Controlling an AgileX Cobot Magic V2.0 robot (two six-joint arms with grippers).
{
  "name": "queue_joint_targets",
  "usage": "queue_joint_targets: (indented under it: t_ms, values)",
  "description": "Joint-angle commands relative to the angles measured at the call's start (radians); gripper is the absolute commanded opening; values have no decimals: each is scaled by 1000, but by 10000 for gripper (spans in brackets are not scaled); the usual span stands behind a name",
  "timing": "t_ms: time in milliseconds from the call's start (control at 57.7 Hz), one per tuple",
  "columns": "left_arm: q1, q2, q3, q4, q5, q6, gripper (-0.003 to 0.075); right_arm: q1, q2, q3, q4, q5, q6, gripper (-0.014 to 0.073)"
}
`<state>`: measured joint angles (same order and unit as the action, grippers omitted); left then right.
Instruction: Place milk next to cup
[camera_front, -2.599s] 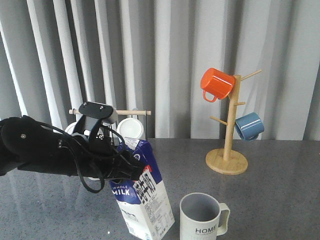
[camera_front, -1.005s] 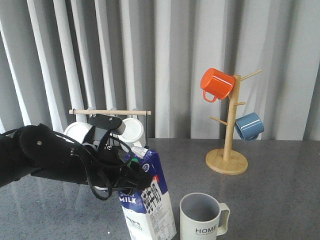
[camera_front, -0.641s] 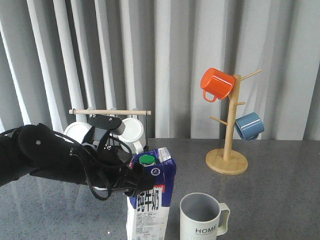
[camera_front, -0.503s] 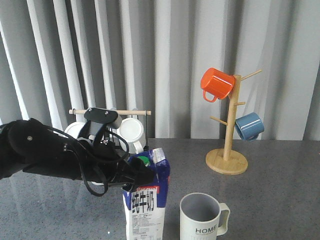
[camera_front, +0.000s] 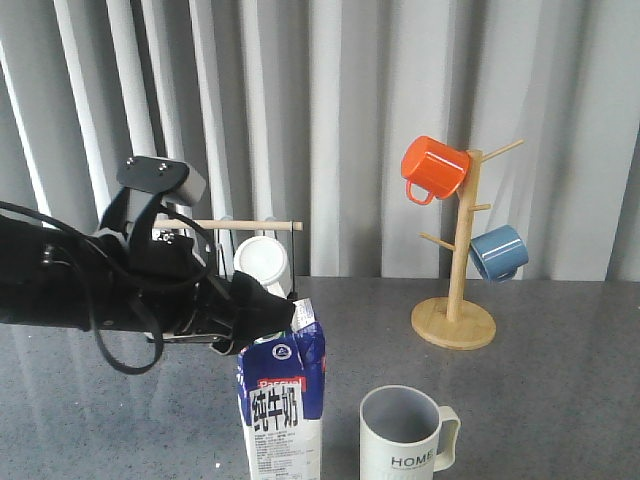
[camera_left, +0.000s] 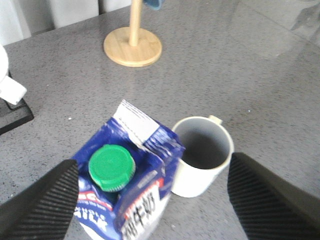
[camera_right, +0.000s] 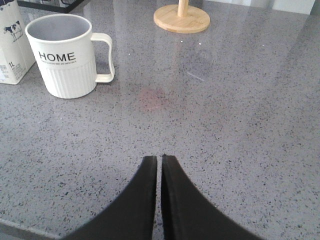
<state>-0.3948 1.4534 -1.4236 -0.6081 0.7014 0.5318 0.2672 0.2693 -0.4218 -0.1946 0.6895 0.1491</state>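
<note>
Left gripper (camera_left: 150, 200) spread wide, hovering above the tall blue-and-white milk carton (camera_front: 282, 400); standing upright just beside the off-white smooth "HOME" mug (camera_front: 404, 436). Right gripper (camera_right: 159, 170) pressed closed, holding nothing, low over grey speckled table (camera_right: 240, 100).

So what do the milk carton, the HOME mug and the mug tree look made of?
Blue-and-white gable-top milk carton: printed coated paperboard, folded seams; green cap looks plastic. Off-white smooth HOME mug: likely glazed ceramic, thick rim, soft sheen. Pale mug tree: wood or bamboo, visible grain.

One milk carton (camera_front: 282, 400), five mugs: HOME (camera_front: 405, 432), orange (camera_front: 433, 168), blue (camera_front: 498, 252), two white (camera_front: 262, 260).
</note>
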Motion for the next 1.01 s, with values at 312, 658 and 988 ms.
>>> queue_joint_targets:
  t_ms: [312,658,988]
  values:
    - [-2,-275,-31,226,205,-253,302,-2,10,-27,-17,-62,-4,14]
    - [-2,-478,-31,297,270,-321,-8,-2,10,-27,-17,-62,-4,14]
    - [-2,-729,114,446,356,-413,-8,-2,10,-27,-17,-62,-4,14]
